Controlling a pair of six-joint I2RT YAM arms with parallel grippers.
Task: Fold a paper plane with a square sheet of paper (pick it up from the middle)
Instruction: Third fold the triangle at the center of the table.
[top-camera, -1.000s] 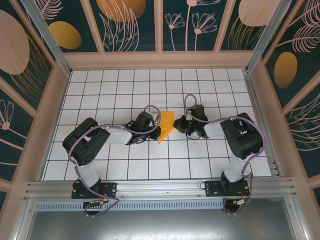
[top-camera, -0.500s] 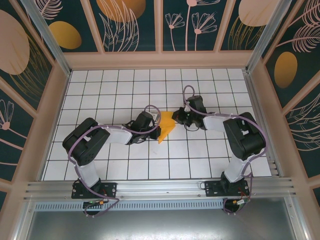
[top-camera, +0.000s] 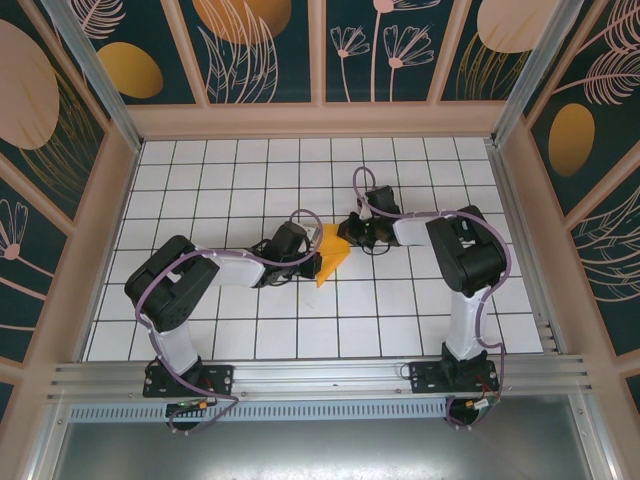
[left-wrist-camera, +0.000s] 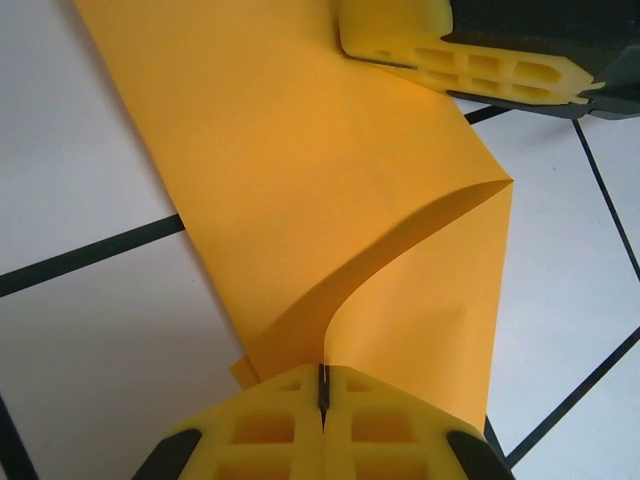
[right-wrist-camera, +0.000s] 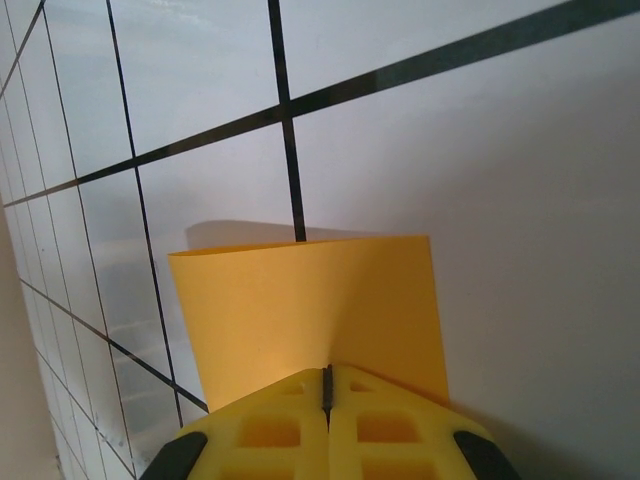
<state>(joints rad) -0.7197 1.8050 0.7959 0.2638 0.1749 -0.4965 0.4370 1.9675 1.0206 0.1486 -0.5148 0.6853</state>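
Observation:
The square sheet of paper (top-camera: 331, 256) is orange-yellow and bent into a loose fold, held just above the white grid table (top-camera: 250, 170) near its middle. My left gripper (top-camera: 314, 250) is shut on the sheet's left side; in the left wrist view its jaws (left-wrist-camera: 323, 374) pinch an edge of the curling sheet (left-wrist-camera: 300, 190). My right gripper (top-camera: 347, 233) is shut on the sheet's upper right part; in the right wrist view the paper (right-wrist-camera: 300, 300) rises from its closed jaws (right-wrist-camera: 327, 374). The right gripper's yellow fingers (left-wrist-camera: 470, 62) show beyond the fold.
Wooden walls with dark floral panels (top-camera: 260, 45) ring the table. An aluminium rail (top-camera: 320, 375) runs along the near edge by both arm bases. Open tiles lie behind and in front of the paper.
The right arm has swung its elbow and wrist to the left and farther back, turning its gripper around the paper's upper corner. The left arm and the paper have stayed nearly still.

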